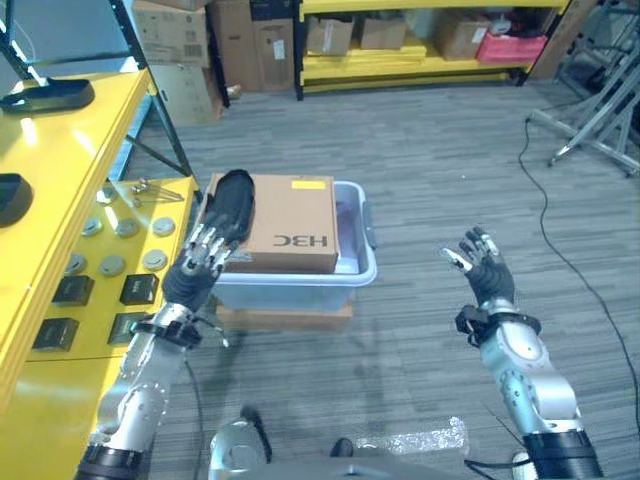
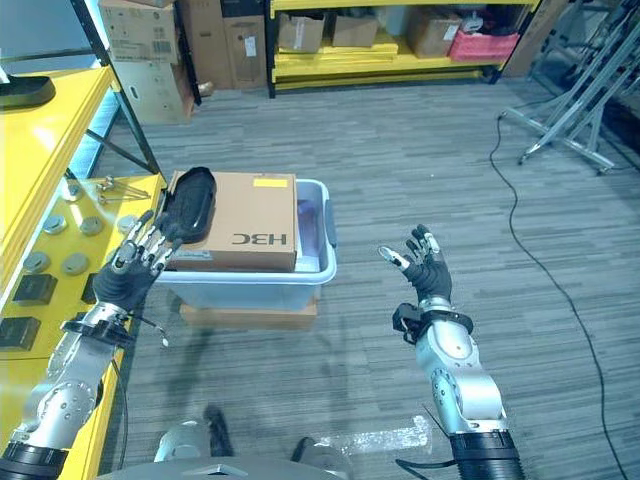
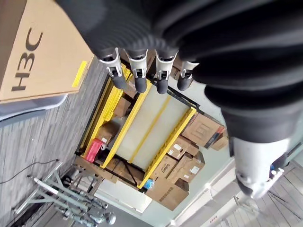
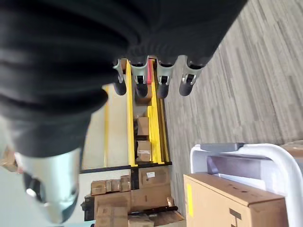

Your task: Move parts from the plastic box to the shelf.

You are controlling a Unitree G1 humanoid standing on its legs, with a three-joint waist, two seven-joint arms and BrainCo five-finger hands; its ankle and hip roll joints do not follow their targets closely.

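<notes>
Warehouse: yellow racking [image 1: 420, 55], stacked cartons [image 1: 170, 45]

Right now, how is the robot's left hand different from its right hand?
The left hand reaches up to the near left corner of the brown cardboard box in the pale plastic box, by the long black part on top; the right hand hangs over bare grey floor, near nothing. Both have relaxed, open fingers and hold nothing.
</notes>
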